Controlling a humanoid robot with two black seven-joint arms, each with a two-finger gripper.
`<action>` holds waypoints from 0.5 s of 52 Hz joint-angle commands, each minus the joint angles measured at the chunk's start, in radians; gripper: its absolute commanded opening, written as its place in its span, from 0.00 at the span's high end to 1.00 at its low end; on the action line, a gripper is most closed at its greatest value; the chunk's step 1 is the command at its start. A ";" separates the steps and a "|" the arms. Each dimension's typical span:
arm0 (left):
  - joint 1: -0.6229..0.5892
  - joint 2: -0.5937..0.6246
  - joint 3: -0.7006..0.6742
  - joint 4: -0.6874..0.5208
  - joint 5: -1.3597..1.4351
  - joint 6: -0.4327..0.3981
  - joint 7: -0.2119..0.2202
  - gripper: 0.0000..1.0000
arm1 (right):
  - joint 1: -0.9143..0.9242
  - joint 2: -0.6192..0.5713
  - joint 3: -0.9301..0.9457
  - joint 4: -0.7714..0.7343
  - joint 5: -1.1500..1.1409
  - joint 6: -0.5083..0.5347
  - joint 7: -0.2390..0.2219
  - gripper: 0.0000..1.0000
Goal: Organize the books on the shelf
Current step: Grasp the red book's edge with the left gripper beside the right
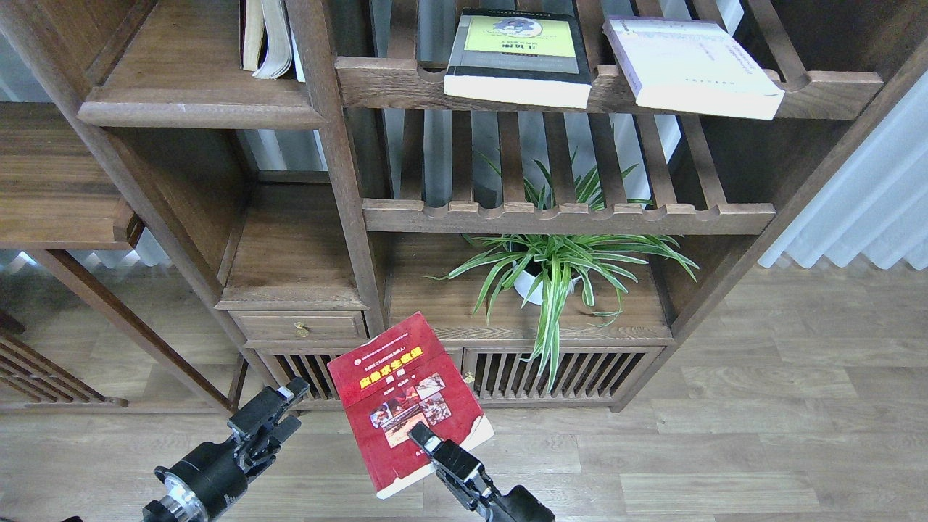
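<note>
My right gripper [424,439] is shut on the near edge of the red book [406,400] with a yellow title and small photos, and holds it face up in the air low in front of the bookcase. My left gripper [279,406] is to the left of the book and apart from it; its fingers look a little apart and hold nothing. The black book with a yellow-green panel [516,54] and the white-lavender book [689,65] lie on the top slatted rack. The solid dark wood shelf [196,109] with a rounded front edge is at the upper left.
Some pale books [267,36] stand at the back of the solid shelf. A potted spider plant [554,264] sits on the low cabinet top. A small drawer [301,328] is below the left compartment. A second slatted rack [565,216] is mid-height.
</note>
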 commanded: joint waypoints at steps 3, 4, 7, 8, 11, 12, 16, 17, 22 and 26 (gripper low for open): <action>-0.004 -0.054 -0.015 0.053 0.003 0.000 -0.005 0.00 | -0.002 0.000 -0.002 0.000 0.000 0.000 0.002 0.89; -0.002 -0.057 -0.013 0.055 0.003 0.000 -0.005 0.00 | -0.002 0.000 -0.002 0.000 0.000 0.000 0.002 0.89; -0.002 -0.069 -0.003 0.056 0.003 0.000 -0.001 0.00 | -0.002 0.000 -0.002 0.000 0.000 0.000 0.002 0.89; -0.002 -0.071 -0.001 0.056 0.003 0.000 -0.001 0.00 | -0.002 0.000 -0.002 0.000 0.000 0.000 0.002 0.89; -0.002 -0.082 0.000 0.056 0.006 0.000 0.001 0.00 | -0.002 0.000 -0.002 0.000 0.000 0.000 0.002 0.89; -0.004 -0.086 0.000 0.056 0.006 0.000 0.001 0.00 | -0.003 0.000 -0.002 0.000 0.000 0.000 0.002 0.89; -0.007 -0.102 0.000 0.056 0.008 0.000 0.001 0.00 | -0.003 0.000 -0.002 0.000 0.000 0.000 0.002 0.89; -0.010 -0.106 0.000 0.056 0.008 0.000 0.001 0.00 | -0.005 0.000 -0.002 0.000 0.000 0.000 0.002 0.89; -0.013 -0.117 -0.001 0.056 0.008 0.000 -0.001 0.00 | -0.005 0.000 -0.002 0.000 0.000 0.000 0.003 0.89; -0.012 -0.126 -0.001 0.056 0.006 0.000 -0.008 0.00 | -0.005 0.000 -0.003 0.000 0.000 0.000 0.003 0.89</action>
